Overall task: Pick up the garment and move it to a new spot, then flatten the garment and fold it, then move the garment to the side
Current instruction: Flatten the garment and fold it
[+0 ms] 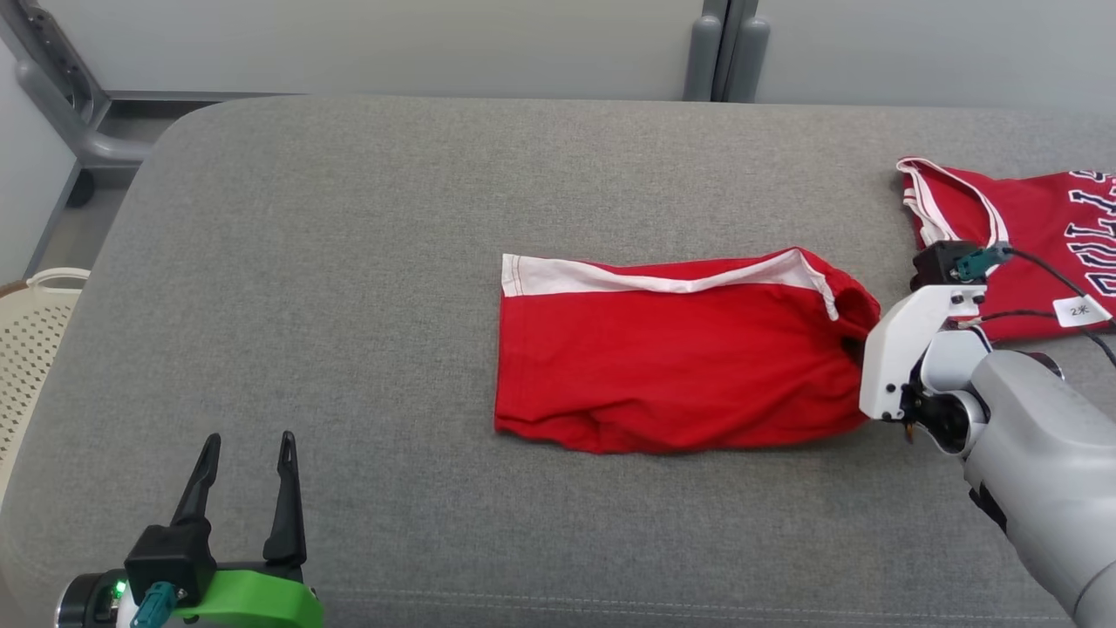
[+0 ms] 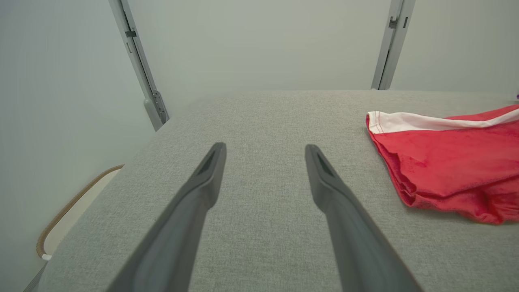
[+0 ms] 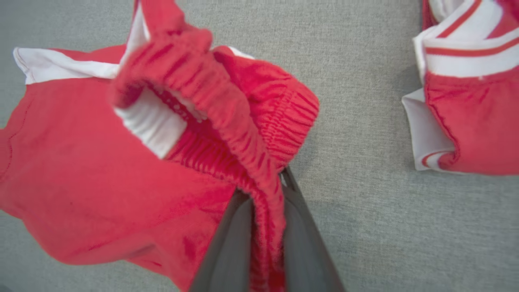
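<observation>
Jersey (image 1: 1037,218) lies just beside shorts (image 1: 671,349) pinched by right hand (image 3: 265,190).

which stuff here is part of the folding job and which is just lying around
Part of the job:
red fabric shorts with a white stripe, on the grey upholstered surface
right gripper, fingers shut on the shorts' elastic waistband
left gripper, open, off the shorts

Just lying about:
red sleeveless jersey with white trim, at right
cream perforated plastic basket, off the left edge
</observation>
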Available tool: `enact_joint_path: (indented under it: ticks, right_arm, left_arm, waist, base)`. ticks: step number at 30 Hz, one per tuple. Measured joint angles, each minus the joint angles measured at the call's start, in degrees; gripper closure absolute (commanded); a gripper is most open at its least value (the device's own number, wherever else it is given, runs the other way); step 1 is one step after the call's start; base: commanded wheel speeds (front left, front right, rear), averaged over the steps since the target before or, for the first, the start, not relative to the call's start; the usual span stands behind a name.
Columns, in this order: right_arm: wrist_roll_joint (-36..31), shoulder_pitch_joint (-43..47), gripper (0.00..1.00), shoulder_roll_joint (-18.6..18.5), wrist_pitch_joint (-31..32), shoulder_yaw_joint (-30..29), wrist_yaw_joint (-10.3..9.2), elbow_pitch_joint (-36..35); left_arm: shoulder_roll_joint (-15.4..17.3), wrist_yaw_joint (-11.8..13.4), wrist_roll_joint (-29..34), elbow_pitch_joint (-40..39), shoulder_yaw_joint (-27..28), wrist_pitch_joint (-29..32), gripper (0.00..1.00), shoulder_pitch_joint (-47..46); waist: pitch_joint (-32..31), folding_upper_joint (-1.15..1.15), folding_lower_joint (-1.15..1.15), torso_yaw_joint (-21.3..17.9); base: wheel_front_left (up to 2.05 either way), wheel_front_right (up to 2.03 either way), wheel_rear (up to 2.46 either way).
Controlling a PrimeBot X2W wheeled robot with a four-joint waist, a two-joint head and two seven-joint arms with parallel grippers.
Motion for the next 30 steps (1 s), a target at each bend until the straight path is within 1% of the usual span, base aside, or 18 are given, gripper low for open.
enact_joint_path:
  ticks: [4, 10, 14, 19, 21, 25, 30]
  right_arm:
    - [4.05, 0.08, 1.0, -2.42, 2.43, 1.86, -0.02, -3.67]
    - [14.45, 0.49, 1.0, -3.56, 8.42, 2.0, -0.04, -10.25]
    - [20.62, 0.47, 1.0, -3.61, 11.82, 0.96, -0.04, -13.19]
    - [26.81, -0.07, 1.0, -2.01, 15.57, -0.52, -0.04, -14.48]
    - [29.62, -1.1, 1.0, -0.57, 16.59, -1.7, -0.04, -14.17]
    - [31.39, -2.41, 1.0, 1.99, 17.23, -2.25, -0.04, -12.24]
    - [31.09, -4.5, 1.0, 4.61, 16.81, -1.81, -0.05, -8.04]
  left_arm:
    - [-0.09, -0.01, 0.0, 0.04, -0.12, 0.0, 0.0, -0.26]
    - [-0.33, -0.04, -0.03, 0.15, -0.52, 0.0, 0.0, -0.5]
    - [-0.46, -0.05, -0.08, 0.33, -0.87, 0.0, 0.0, -0.7]
    - [-0.65, -0.07, -0.08, 0.57, -1.35, 0.0, 0.0, -1.05]
    - [-0.78, -0.08, -0.08, 0.69, -1.71, 0.0, 0.0, -1.09]
    - [-0.97, -0.09, -0.07, 0.9, -2.41, 0.0, 0.0, -1.12]
    - [-1.29, -0.14, -0.08, 1.2, -3.34, 0.0, 0.0, -1.18]
  waist:
    - [0.34, 0.0, 0.0, -0.53]
    - [0.65, 0.0, 0.0, -0.51]
    - [0.72, 0.0, 0.0, -0.09]
    - [0.39, 0.0, 0.0, 0.54]
    - [0.14, 0.0, 0.0, 1.06]
    - [-0.18, 0.0, 0.0, 1.93]
    - [-0.41, 0.0, 0.0, 3.3]
  base:
    - [0.0, 0.0, 0.0]
    - [0.0, 0.0, 0.0]
    - [0.0, 0.0, 0.0]
    - [0.0, 0.0, 0.0]
    - [0.0, 0.0, 0.0]
    - [0.0, 0.0, 0.0]
    - [0.0, 0.0, 0.0]
